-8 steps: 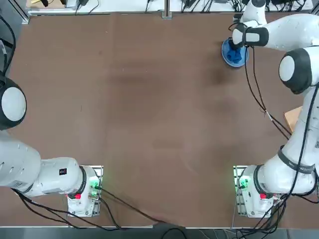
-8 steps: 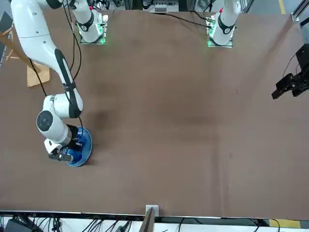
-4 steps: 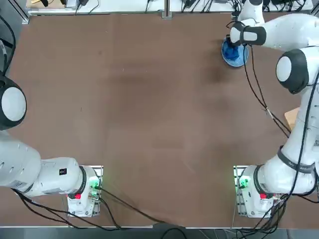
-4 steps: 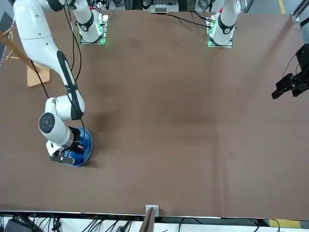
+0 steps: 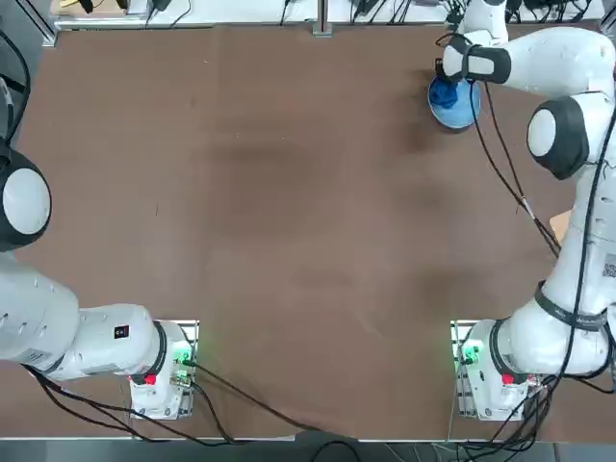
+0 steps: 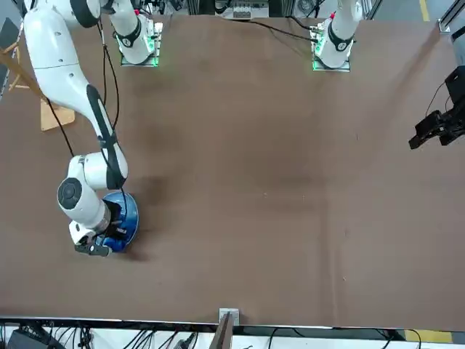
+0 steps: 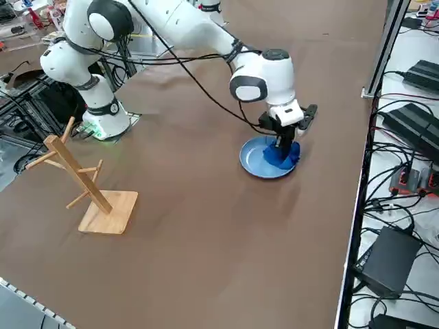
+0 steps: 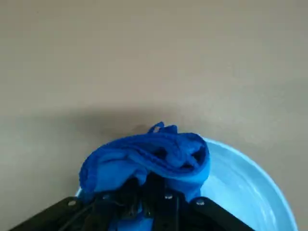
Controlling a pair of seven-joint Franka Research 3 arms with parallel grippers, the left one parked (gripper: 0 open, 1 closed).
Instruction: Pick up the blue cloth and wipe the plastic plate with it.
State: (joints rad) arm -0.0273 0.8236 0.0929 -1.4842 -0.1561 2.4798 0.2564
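Observation:
The plastic plate (image 5: 459, 113) is a small pale-blue round dish at the far right of the table, also seen in the right side view (image 7: 254, 159) and the front view (image 6: 127, 213). The blue cloth (image 7: 280, 157) lies bunched on the plate's far part, reaching its rim (image 8: 149, 154). My right gripper (image 7: 283, 147) points straight down onto it, shut on the blue cloth and pressing it against the plate (image 8: 245, 192). The cloth hides the fingertips in the wrist view. From overhead the wrist covers part of the cloth (image 5: 443, 94).
A wooden rack (image 7: 88, 184) stands on the table to the right of the arm, nearer the robot than the plate. The table's far edge (image 7: 357, 205) runs close beyond the plate, with cables and power bricks (image 7: 387, 264) past it.
The right gripper has slid the cloth across the plate toward its far rim, away from the robot. The plate has stayed in place.

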